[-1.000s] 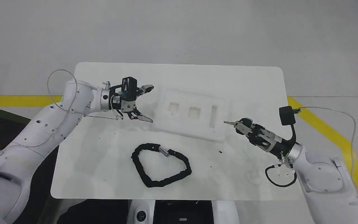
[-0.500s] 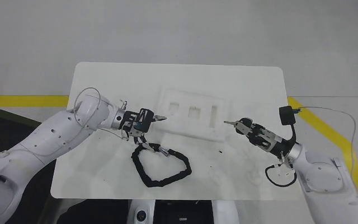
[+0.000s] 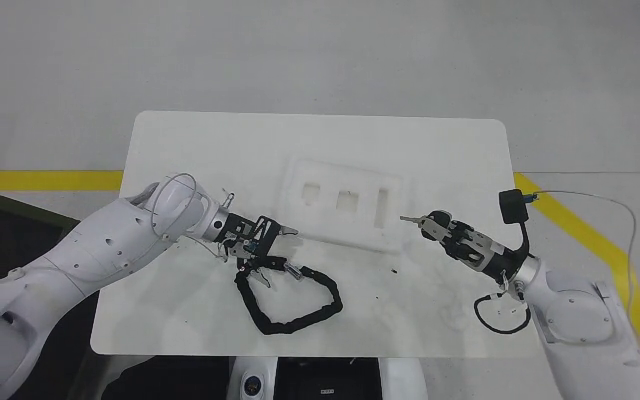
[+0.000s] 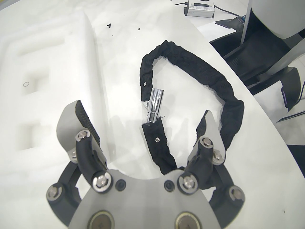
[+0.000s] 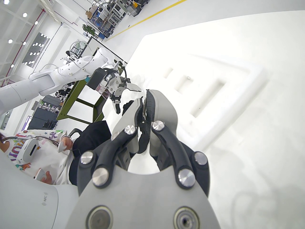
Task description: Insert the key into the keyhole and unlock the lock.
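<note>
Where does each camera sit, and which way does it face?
Top view: above the table, looking down; both arms show, left gripper at the chain lock.
Left wrist view: behind its open fingers, facing the chain lock.
Right wrist view: behind the right gripper, shut on the key, facing the foam tray.
Shared: all show the foam tray.

Bright, even overhead light washes out the white tabletop (image 3: 200,150). Shadows soft, faint. Wrist views bend strongly at the edges.

Black sleeved chain lock (image 4: 224,84) looped flat, chrome cylinder (image 4: 156,104) joining ends, key (image 3: 406,218) in right gripper (image 5: 144,97)
</note>
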Robot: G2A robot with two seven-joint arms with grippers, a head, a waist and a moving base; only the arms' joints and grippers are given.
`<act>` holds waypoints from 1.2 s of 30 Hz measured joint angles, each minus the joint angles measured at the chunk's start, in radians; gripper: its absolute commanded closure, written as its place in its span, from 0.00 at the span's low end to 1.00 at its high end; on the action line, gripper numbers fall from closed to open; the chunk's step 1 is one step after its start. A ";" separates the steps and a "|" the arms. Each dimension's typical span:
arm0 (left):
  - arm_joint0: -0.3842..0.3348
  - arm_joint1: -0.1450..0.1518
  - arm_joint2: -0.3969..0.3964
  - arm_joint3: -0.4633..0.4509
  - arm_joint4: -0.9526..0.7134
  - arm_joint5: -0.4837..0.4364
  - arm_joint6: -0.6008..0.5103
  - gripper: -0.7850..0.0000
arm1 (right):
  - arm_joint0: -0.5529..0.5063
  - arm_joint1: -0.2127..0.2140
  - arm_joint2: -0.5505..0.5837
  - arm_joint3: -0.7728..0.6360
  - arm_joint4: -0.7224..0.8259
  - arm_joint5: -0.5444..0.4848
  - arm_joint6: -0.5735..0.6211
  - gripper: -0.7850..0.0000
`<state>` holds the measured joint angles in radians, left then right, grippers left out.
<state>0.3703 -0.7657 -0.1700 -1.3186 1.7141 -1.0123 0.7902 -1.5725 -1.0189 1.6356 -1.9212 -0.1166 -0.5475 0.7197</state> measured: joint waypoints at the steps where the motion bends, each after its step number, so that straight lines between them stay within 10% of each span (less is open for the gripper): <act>1: 0.000 0.000 0.000 0.000 0.000 0.000 0.000 0.00 | 0.000 0.000 0.000 0.000 0.000 0.000 0.000 1.00; 36: 0.104 0.017 -0.046 -0.093 0.099 0.091 -0.100 0.00 | 0.000 0.000 0.000 0.000 0.000 0.000 0.000 1.00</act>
<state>0.4747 -0.7487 -0.2156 -1.4114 1.8128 -0.9215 0.6901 -1.5725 -1.0189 1.6356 -1.9212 -0.1166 -0.5475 0.7197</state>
